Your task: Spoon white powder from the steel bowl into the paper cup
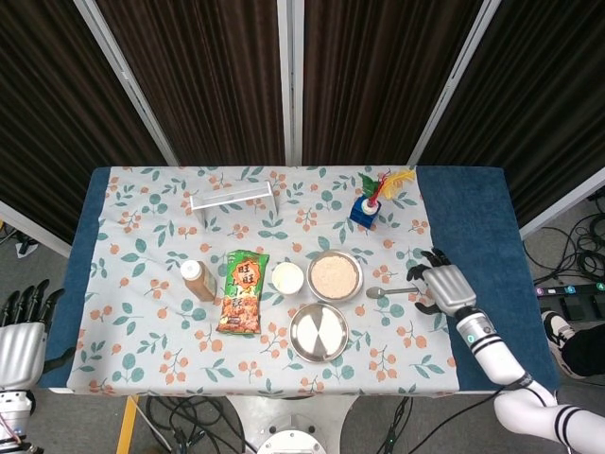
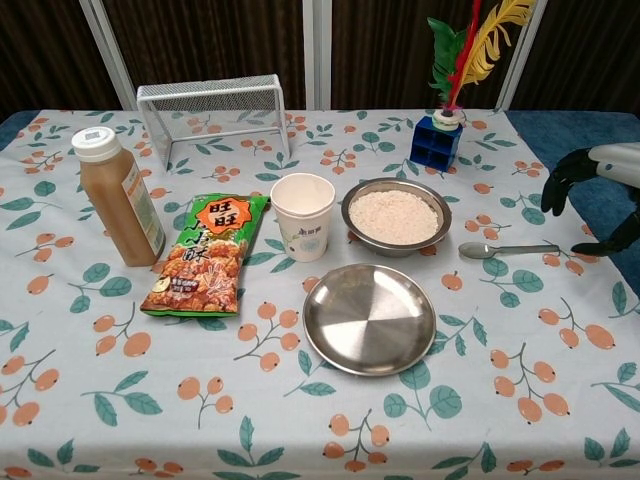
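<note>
A steel bowl [image 1: 334,275] [image 2: 396,216] full of white powder stands mid-table. Just left of it is the empty white paper cup [image 1: 287,278] [image 2: 303,216]. A metal spoon [image 1: 390,292] [image 2: 505,250] lies flat to the right of the bowl, bowl end toward it. My right hand [image 1: 444,287] [image 2: 598,192] hovers open over the spoon's handle end, fingers spread, holding nothing. My left hand [image 1: 23,333] hangs open off the table's left edge, seen only in the head view.
An empty steel plate [image 1: 319,332] [image 2: 370,318] lies in front of the bowl. A snack bag [image 2: 205,254], a brown bottle [image 2: 118,196], a wire rack [image 2: 213,114] and a blue block with feathers [image 2: 440,132] also stand on the flowered cloth [image 2: 140,400].
</note>
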Available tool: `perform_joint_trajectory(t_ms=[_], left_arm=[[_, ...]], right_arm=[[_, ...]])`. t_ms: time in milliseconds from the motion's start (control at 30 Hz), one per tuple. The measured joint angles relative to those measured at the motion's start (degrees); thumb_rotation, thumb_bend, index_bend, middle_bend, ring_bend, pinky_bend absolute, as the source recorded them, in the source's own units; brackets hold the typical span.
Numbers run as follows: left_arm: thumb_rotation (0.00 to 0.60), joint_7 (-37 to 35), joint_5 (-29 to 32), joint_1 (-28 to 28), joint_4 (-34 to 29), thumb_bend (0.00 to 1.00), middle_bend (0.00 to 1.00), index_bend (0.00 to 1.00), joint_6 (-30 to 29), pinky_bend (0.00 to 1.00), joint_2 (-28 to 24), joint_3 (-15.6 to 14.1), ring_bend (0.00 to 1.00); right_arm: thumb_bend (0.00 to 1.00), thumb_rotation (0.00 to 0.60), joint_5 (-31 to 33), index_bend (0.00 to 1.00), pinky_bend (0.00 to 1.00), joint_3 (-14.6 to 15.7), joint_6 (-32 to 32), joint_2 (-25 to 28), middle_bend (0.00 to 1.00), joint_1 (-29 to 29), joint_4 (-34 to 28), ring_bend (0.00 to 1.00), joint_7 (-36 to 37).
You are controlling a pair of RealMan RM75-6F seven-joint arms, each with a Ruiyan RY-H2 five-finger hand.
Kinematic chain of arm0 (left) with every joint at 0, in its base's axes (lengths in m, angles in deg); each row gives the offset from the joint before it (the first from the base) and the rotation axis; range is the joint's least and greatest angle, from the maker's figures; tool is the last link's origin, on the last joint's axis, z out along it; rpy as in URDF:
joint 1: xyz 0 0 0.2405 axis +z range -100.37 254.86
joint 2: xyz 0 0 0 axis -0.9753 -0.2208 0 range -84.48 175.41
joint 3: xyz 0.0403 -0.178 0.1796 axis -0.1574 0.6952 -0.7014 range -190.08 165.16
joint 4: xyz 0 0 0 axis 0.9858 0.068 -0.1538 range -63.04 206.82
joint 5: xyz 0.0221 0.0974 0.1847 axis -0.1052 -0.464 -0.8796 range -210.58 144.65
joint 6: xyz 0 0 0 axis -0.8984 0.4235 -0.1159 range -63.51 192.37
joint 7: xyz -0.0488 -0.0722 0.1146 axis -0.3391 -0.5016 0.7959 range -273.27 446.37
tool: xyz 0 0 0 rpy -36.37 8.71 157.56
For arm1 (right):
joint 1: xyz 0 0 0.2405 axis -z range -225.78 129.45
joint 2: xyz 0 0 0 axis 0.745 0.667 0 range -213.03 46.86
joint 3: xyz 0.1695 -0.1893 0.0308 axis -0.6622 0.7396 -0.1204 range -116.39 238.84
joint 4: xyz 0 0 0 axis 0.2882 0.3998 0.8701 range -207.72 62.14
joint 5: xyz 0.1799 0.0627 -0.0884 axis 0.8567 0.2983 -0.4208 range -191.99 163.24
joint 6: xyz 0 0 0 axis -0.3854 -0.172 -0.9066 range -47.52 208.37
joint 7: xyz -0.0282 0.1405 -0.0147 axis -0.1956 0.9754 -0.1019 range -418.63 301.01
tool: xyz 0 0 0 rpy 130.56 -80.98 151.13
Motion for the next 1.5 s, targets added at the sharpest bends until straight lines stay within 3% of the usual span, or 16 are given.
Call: perform_joint_trajectory(t_ms=[433,1500], left_arm=[[0.6,-1.25,0.47,0.04,1.25,0.05,0.14,0.21,0.44,0.07,0.62,0.01,0.07],[0.6,-3.12,1.03,0.27,3.34,0.05,0.14,0.21,0.71,0.07,1.88,0.03,0.07]], right_arm=[[0.22,0.6,4.1,0.44,0.03,0.07,4.46,-6.28,0.46,-4.18,6.83,0.12,-4.66],[0.26,0.6,4.93,0.49,0.03,2.23,4.83,-8.31,0.51,-6.64,8.58,0.17,-9.13]])
